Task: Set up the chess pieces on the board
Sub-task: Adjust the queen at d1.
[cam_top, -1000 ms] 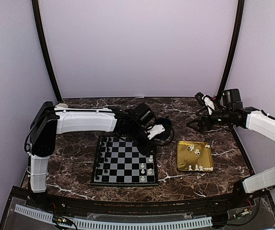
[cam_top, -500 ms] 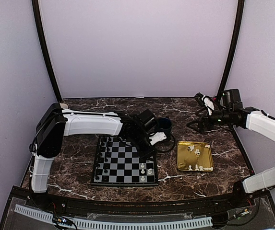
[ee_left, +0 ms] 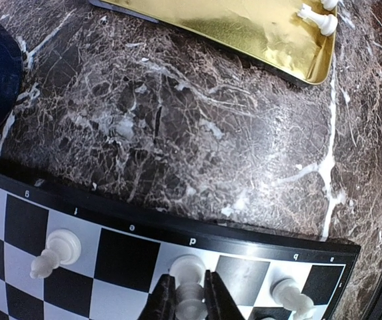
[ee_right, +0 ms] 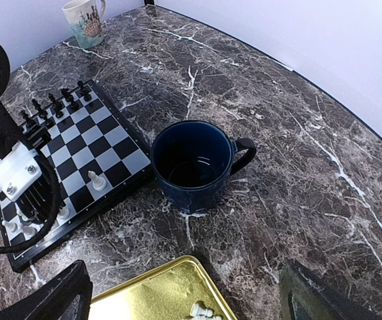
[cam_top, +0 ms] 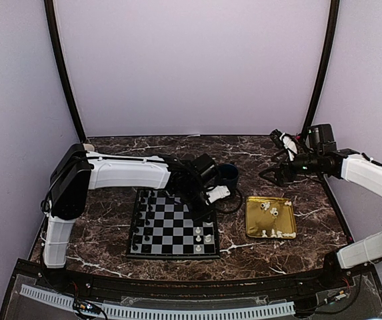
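two left fingers (ee_left: 165,301) around one white piece (ee_left: 189,273) on the board (ee_left: 121,257)

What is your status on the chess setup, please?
Left hand pinching a white piece on the board, edge row. Right hand open, empty. Other white pieces in gold tray. Blue mug beside board, not blocking.

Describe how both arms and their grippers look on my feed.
Both arms have white shell links with black joints: left arm, right arm. The left gripper has slim dark fingers plus a white block and looping black cable. The right gripper is black.
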Available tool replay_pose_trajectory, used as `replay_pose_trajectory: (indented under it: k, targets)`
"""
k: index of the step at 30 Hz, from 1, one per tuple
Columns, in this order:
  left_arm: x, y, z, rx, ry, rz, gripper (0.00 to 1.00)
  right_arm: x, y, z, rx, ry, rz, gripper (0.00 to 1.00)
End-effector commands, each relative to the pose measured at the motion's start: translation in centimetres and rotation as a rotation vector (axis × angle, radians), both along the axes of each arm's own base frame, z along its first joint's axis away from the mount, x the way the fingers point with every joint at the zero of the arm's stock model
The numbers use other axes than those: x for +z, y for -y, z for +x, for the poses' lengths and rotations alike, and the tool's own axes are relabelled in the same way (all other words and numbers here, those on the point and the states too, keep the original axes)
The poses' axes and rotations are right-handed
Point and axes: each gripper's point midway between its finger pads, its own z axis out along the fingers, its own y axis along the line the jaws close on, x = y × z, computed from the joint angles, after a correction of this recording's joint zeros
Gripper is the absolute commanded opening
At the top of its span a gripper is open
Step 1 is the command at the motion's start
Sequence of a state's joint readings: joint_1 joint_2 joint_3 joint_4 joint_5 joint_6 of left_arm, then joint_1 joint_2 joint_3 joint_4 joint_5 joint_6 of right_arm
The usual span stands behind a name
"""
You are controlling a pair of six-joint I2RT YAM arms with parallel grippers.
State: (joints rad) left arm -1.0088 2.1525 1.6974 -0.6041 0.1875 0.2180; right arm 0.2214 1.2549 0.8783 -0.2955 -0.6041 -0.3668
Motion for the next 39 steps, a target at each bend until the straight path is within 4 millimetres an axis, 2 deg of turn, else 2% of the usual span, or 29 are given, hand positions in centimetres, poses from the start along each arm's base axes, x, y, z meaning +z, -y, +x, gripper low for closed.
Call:
replay_pose_trajectory:
  k: [1, 9, 14, 18, 22, 29, 35, 39]
  targets:
    - [0.7, -0.2, -0.6, -0.019, 0.005, 0.02, 0.16, -0.5, -0.2, 0.0, 0.018, -0.005, 0.002, 0.98]
    - [0.5, -0.5, -0.6, -0.01, 0.012, 0.038, 0.19, -0.6, -0.3, -0.1, 0.026, -0.012, 0.004, 0.98]
    - [0.9, -0.5, -0.4, -0.004, 0.023, 0.035, 0.3, -0.5, -0.4, -0.2, 0.038, -0.014, 0.008, 0.98]
    - [2.4, -0.5, -0.5, -0.007, 0.034, 0.013, 0.36, 0.2, 0.0, 0.3, 0.016, -0.006, -0.027, 0.97]
    - [4.3, -1.8, -0.9, -0.011, 0.058, 0.018, 0.39, 0.7, 1.0, 0.3, 0.006, -0.053, -0.123, 0.91]
    - [7.6, -3.6, -1.0, -0.001, 0.145, -0.023, 0.43, -2.7, 4.0, -0.9, -0.039, -0.197, -0.339, 0.74]
    - [10.2, -3.8, 0.0, 0.039, 0.265, -0.136, 0.43, -7.2, 5.1, -3.9, 0.033, -0.35, -0.506, 0.52]
    - [11.7, -4.4, 1.1, 0.122, 0.319, -0.235, 0.45, -9.9, 5.4, -4.2, 0.034, -0.403, -0.626, 0.45]
